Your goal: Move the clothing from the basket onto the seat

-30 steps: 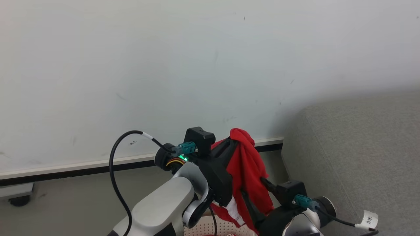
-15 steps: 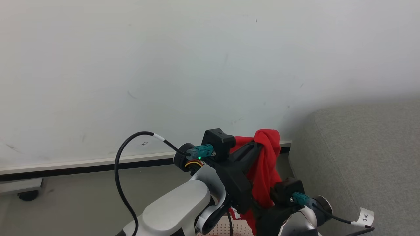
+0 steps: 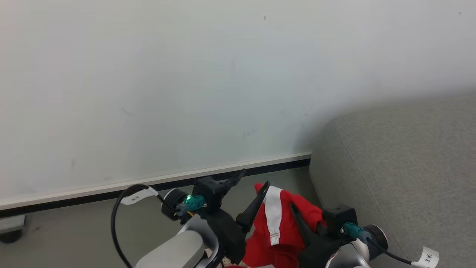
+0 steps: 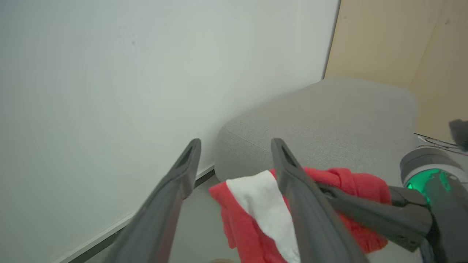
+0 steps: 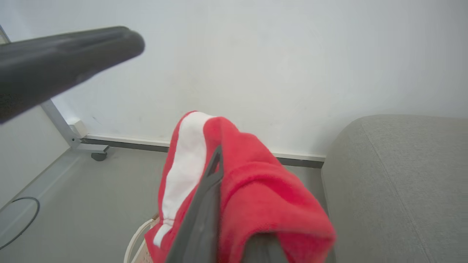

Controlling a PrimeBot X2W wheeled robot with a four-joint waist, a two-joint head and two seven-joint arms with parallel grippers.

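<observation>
Beside the seat's (image 3: 401, 167) edge, right gripper (image 5: 218, 153) is clamped shut on the clothing (image 3: 279, 238). Jaws of left gripper (image 4: 236, 143) stand wide apart, gripping nothing.

Clothing (image 3: 262, 242): red cloth, soft, fuzzy nap; white stripe smoother knit.
Seat (image 3: 401, 160): grey woven upholstery, coarse, matt.
Basket (image 5: 132, 239): cream plastic, smooth, perforated.
Left gripper (image 4: 236, 142) fingers: dark plastic, matt.
Forearm (image 3: 171, 253): pale shell, smooth, slight sheen.
Cable (image 3: 112, 227): black, smooth sheath.
Wall (image 3: 186, 93): white, smooth, matt, faint scuffs.
Floor (image 3: 74, 227): grey, smooth, matt.
Panel (image 4: 395, 44): tan, wood-look, smooth.
</observation>
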